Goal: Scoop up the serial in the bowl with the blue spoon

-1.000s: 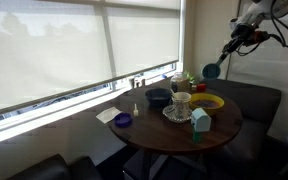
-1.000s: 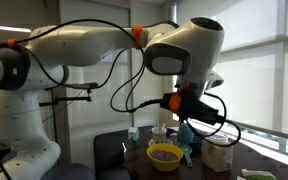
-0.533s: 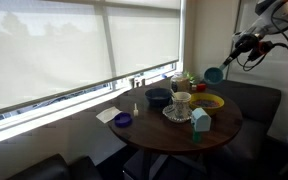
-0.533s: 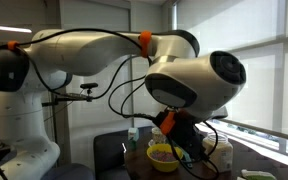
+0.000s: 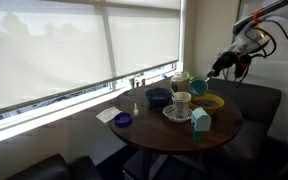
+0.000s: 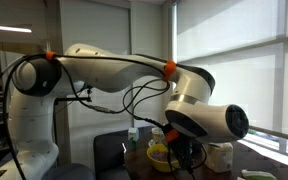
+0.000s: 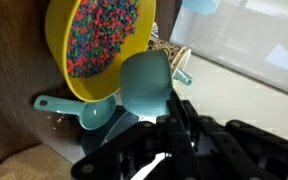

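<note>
The bowl (image 7: 96, 90), wide, shallow and bright yellow, stands on the round dark worktop (image 5: 164, 130). It is filled with small multicoloured cereal (image 7: 99, 35) in reds, blues and greens that covers most of its inside. It shows in both exterior views (image 5: 210, 103) (image 6: 154, 152).

The gripper (image 7: 159, 126) has its fingers clamped together on the handle of the blue spoon (image 7: 149, 85). In the wrist view the round, ladle-like scoop sticks out ahead of the fingers and sits at the bowl's rim, on the side nearest the camera, overlapping the yellow edge. Whether it touches the rim cannot be told. The face of the scoop turned to the wrist camera is plain blue. In an exterior view the gripper (image 5: 224, 66) holds the spoon (image 5: 198, 87) slanting down, its scoop just above the bowl's far edge.

A smaller teal scoop (image 7: 79, 112) lies on the worktop just beside the bowl, partly tucked under its rim.

A white mug (image 5: 181, 102) stands next to the bowl, and a deeper dark blue bowl (image 5: 158, 97) stands beyond the mug. A teal carton (image 5: 200, 121) is near the bowl, towards the worktop's front edge. A small blue dish (image 5: 123, 120) sits well apart from the bowl. What these hold cannot be made out.
</note>
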Tool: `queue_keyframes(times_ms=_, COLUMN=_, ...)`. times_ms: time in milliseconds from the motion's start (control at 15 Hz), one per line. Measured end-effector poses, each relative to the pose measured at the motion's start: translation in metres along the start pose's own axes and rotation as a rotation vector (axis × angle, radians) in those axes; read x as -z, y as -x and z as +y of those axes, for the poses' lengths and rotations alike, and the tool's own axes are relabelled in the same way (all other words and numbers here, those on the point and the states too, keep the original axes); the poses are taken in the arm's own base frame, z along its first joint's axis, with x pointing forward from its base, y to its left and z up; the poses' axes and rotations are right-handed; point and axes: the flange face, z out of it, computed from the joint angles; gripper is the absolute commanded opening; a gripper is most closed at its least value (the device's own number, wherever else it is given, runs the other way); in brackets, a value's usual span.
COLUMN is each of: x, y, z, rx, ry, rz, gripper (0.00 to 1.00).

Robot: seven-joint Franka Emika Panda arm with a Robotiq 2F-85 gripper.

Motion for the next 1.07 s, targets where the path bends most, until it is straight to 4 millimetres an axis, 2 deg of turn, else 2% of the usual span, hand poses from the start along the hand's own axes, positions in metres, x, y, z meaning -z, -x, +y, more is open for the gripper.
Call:
queue_keyframes(times_ms=267, x=-0.014, y=0.003, z=0.025, rx=-0.168, ry=-0.010, rz=-0.029, gripper=0.02)
queue_keyframes(times_ms=333, x=-0.016, y=0.004, z=0.029, rx=-0.194, ry=-0.009, rz=-0.034, gripper=0.34)
queue_keyframes(times_ms=400, x=-0.016, y=0.004, z=0.032, rx=-0.218, ry=-0.008, rz=-0.038, gripper=0.35)
queue_keyframes(times_ms=733, x=-0.012, y=0.006, z=0.039, rx=-0.282, ry=0.008, rz=-0.048, gripper=0.68)
queue_keyframes(times_ms=867, x=0.006, y=0.008, z=0.035, rx=-0.261, ry=0.072, rz=-0.072, gripper=0.82)
queue_keyframes(times_ms=1000, x=0.043, y=0.015, z=0.020, rx=-0.207, ry=0.170, rz=-0.084, gripper=0.97)
queue_keyframes(times_ms=1067, x=0.065, y=0.021, z=0.006, rx=-0.174, ry=0.218, rz=-0.079, gripper=0.99)
